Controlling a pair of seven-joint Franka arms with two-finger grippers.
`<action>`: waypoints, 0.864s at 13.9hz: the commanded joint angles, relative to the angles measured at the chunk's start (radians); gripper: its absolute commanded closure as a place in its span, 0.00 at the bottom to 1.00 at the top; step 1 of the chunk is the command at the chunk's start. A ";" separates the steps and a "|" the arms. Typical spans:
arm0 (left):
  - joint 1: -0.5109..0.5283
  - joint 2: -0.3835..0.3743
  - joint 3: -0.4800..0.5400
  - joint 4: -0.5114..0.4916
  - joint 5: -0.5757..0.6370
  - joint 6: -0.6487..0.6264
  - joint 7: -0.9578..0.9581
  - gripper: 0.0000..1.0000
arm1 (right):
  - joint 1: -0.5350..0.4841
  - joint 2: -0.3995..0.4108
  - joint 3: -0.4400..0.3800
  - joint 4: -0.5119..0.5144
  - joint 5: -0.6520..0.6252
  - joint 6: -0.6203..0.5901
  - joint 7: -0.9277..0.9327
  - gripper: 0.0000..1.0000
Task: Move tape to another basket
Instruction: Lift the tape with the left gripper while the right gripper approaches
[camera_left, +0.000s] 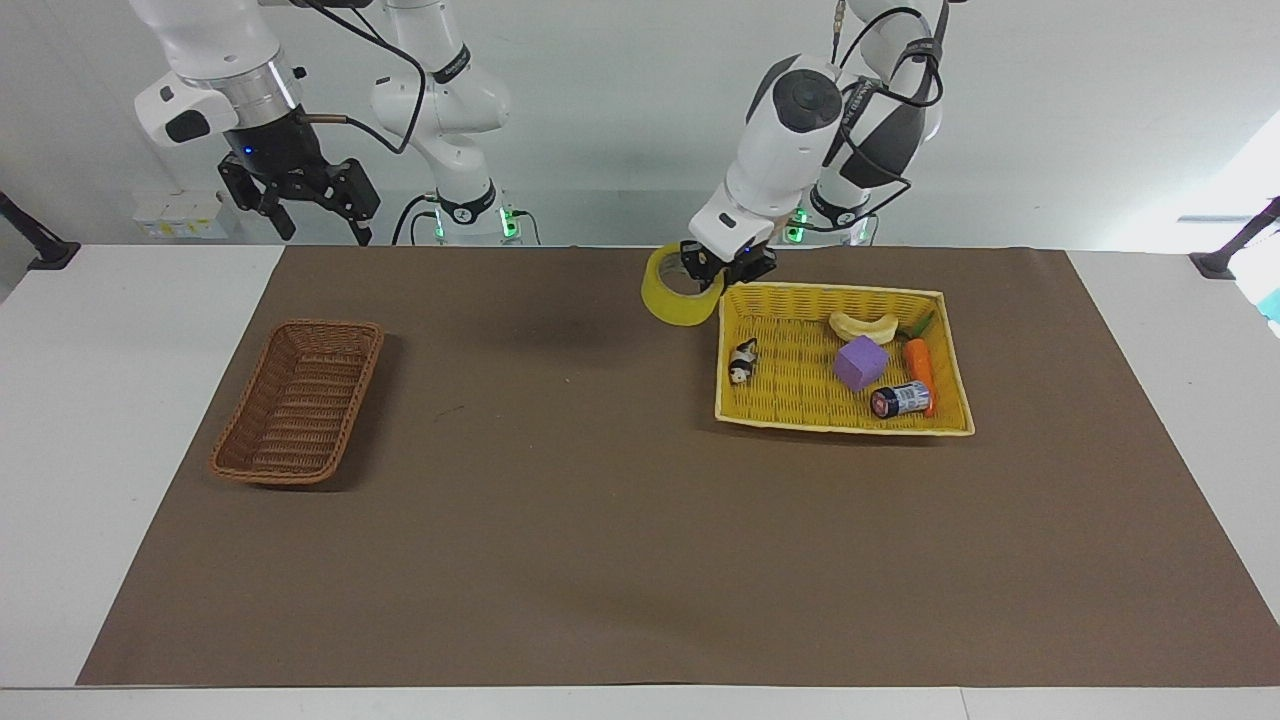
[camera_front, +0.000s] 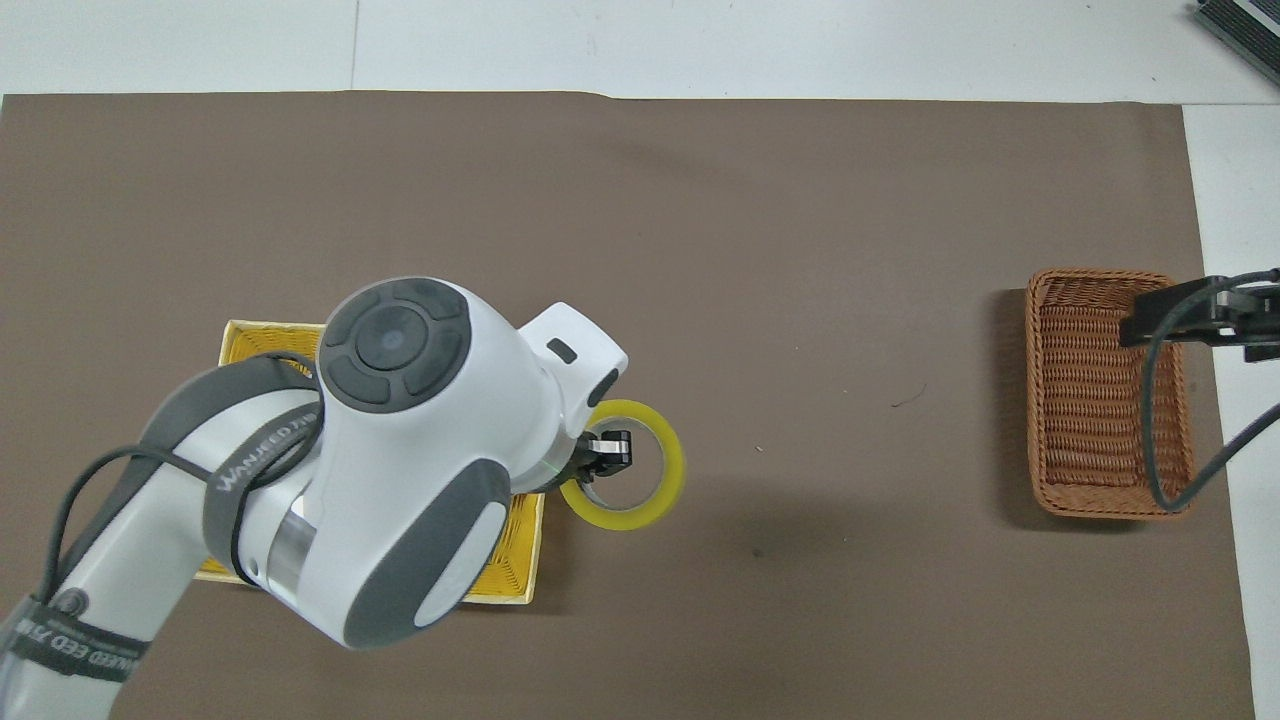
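The tape (camera_left: 668, 300), a translucent yellow ring, hangs in the air with my left gripper (camera_left: 716, 272) shut on its rim. It is over the brown mat, just outside the yellow basket's (camera_left: 742, 415) side facing the brown basket. In the overhead view the tape (camera_front: 672, 468) shows past the left arm's wrist, with the left gripper (camera_front: 608, 449) reaching into its hole. The brown wicker basket (camera_left: 262, 462) sits empty toward the right arm's end of the table. My right gripper (camera_left: 318, 228) waits open, high up near the brown basket.
In the yellow basket lie a panda figure (camera_left: 742, 361), a purple cube (camera_left: 861, 363), a carrot (camera_left: 919, 370), a small can (camera_left: 899, 399) and a pale dumpling-shaped piece (camera_left: 863, 326). The left arm hides most of that basket (camera_front: 258, 338) in the overhead view. The brown basket (camera_front: 1112, 495) shows there too.
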 joint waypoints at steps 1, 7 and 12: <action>-0.049 0.002 -0.029 0.041 -0.026 0.033 -0.170 1.00 | 0.004 0.014 0.010 0.028 -0.005 0.013 -0.014 0.00; -0.161 0.011 -0.037 0.033 -0.109 0.269 -0.373 1.00 | 0.017 -0.103 0.040 -0.179 0.266 0.068 -0.137 0.00; -0.164 0.043 -0.038 0.024 -0.218 0.401 -0.367 1.00 | 0.040 -0.166 0.040 -0.365 0.459 0.087 -0.275 0.00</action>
